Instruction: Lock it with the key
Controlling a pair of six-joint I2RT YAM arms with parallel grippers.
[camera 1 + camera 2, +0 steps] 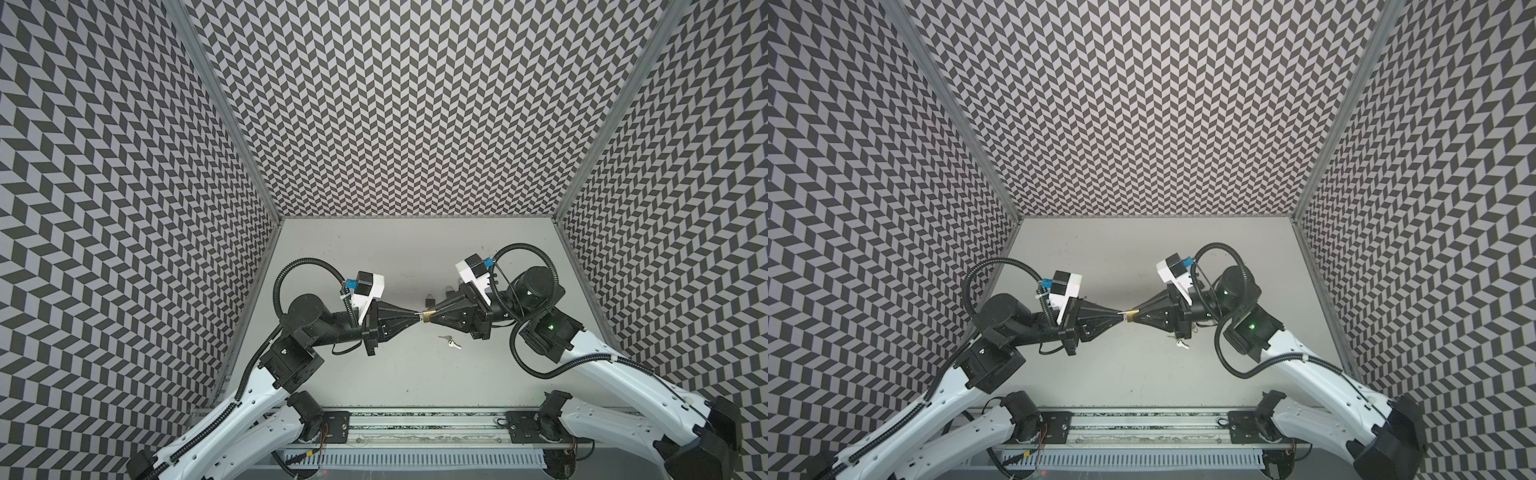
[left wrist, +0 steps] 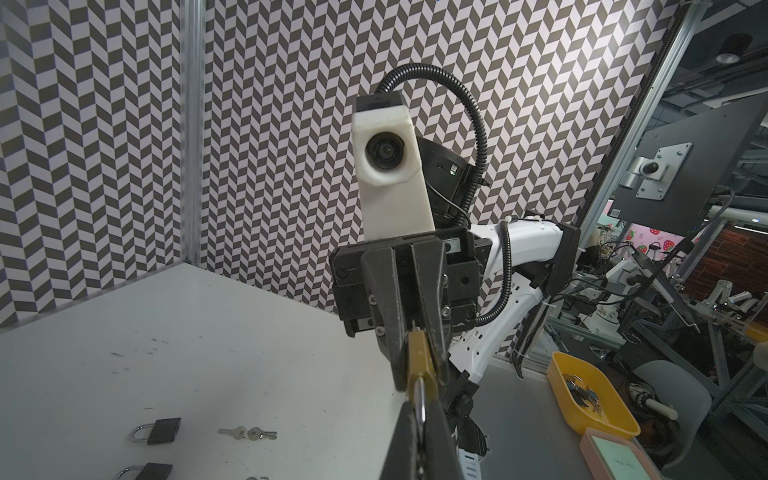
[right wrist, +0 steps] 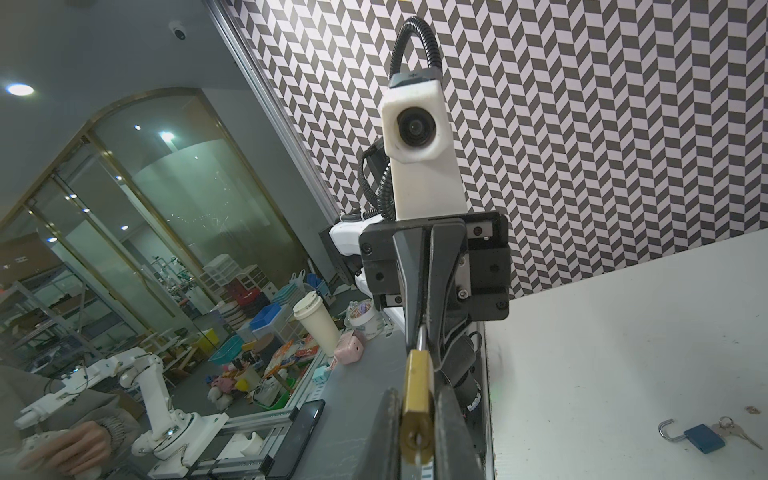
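surface: pale grey table (image 1: 374, 257), scuffed, boxed in on three sides by chevron-patterned walls (image 1: 415, 104); an aluminium rail (image 1: 419, 419) runs along its 6 o'clock edge.
left gripper (image 1: 415, 319): level over mid-table, pointing to 3 o'clock, jaws pinched together on the padlock's silver shackle.
brass padlock (image 1: 428, 316): in the air between both grippers, lying sideways, shackle toward 9 o'clock.
right gripper (image 1: 435, 319): pointing to 9 o'clock, jaws clamped on the padlock's brass body.
keys (image 1: 449, 341): flat on the table at 5 o'clock of the brass padlock, untouched.
a top view and the left wrist view: black padlock (image 1: 430, 298) at 12 o'clock of the brass one, second black padlock (image 1: 449, 289) at 1 o'clock, partly behind the right gripper.
left wrist view only: yellow tray (image 2: 590, 390) of small items off the table, and a monitor back (image 2: 681, 166).
right wrist view only: the brass padlock's keyhole end; a blue padlock (image 3: 702, 438) with its shackle swung open, ringed keys (image 3: 731, 430) just beside it; a lidded cup (image 3: 318, 324) and glass partition (image 3: 187, 216) outside. Whether those are the same keys cannot be told.
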